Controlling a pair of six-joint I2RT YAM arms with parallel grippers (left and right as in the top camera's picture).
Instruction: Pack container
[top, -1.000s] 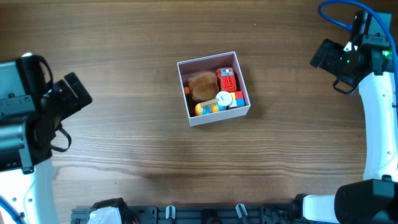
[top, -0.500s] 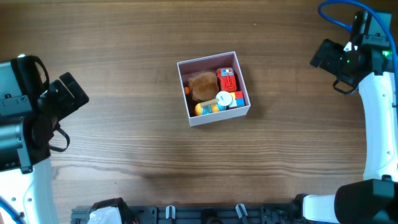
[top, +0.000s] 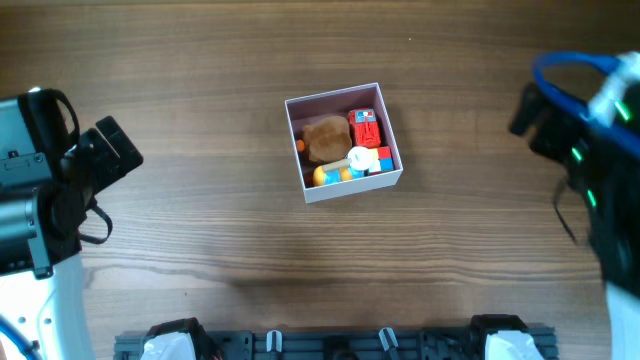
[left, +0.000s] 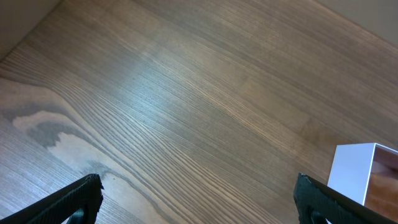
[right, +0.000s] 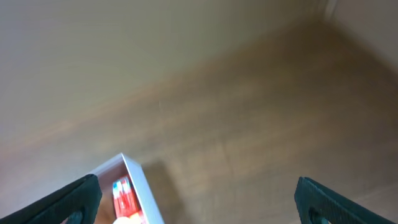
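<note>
The container (top: 326, 101), a square white box with a pink inside, sits at the table's middle. It holds a brown plush (top: 324, 138), a red block toy (top: 365, 128) and small yellow, white and blue toys (top: 352, 166). Its corner shows in the left wrist view (left: 357, 172) and the right wrist view (right: 135, 182). My left gripper (left: 198, 199) is open and empty over bare wood at the far left. My right gripper (right: 198, 199) is open and empty, far right of the container, its view blurred.
The left arm (top: 45, 190) stands at the table's left edge and the right arm (top: 590, 170), blurred, at the right edge. A black rail (top: 330, 345) runs along the front edge. Bare wood surrounds the container.
The right arm has risen and turned at the right edge and is blurred with motion. The left arm has shifted slightly left. The container has not moved.
</note>
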